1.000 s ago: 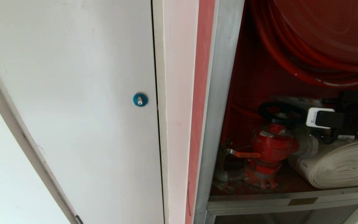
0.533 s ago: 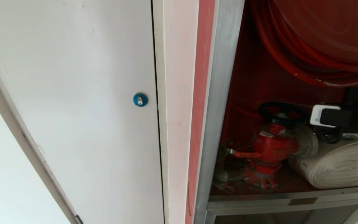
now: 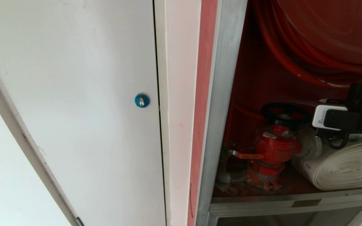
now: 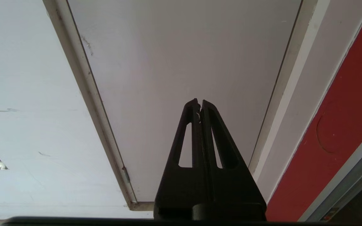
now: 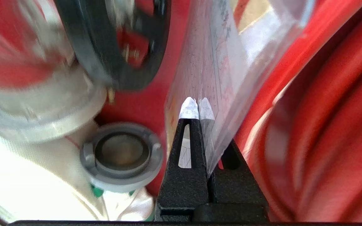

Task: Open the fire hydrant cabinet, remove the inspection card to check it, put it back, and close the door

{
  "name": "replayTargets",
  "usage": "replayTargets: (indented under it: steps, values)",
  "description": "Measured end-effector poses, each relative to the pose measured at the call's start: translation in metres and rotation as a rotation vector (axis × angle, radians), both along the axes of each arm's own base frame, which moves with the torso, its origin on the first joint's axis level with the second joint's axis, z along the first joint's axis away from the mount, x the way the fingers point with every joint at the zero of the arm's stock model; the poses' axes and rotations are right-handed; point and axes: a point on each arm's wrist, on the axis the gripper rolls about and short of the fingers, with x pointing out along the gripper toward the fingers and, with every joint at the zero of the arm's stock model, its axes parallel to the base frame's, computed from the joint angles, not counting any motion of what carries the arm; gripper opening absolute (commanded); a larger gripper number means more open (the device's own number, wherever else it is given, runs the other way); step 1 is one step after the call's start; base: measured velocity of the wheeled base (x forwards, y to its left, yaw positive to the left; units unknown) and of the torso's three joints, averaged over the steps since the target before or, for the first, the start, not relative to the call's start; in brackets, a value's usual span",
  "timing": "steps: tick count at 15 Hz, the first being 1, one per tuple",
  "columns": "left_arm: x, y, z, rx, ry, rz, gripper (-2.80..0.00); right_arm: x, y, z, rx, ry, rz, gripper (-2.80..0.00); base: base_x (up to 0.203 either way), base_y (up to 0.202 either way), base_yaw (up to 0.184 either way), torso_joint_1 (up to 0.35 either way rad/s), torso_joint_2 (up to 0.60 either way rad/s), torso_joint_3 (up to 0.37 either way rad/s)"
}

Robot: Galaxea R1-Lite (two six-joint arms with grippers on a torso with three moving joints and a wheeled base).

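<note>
Two fingers of my right gripper [image 5: 197, 108] were pinched on the card [image 5: 214, 62], its sleeve edge running between them and up past the tips, inside the cabinet [image 3: 223, 94]. The valve wheel [image 5: 115, 40] sat just beside it. I judged this the put-back step: next, push the card further in and let go. My left gripper [image 4: 199, 103] hung clenched and empty, outside.
</note>
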Motion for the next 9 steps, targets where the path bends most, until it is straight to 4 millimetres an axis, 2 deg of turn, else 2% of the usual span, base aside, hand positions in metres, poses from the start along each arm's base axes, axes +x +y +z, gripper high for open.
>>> replayTargets:
  steps: [9]
  values:
    - [0.0,0.0,0.0,0.0,0.0,0.0,-2.8,-0.007,0.049,0.005,-0.045,-0.027,-0.078,-2.8,0.0,0.0,0.0,0.0,0.0,0.0]
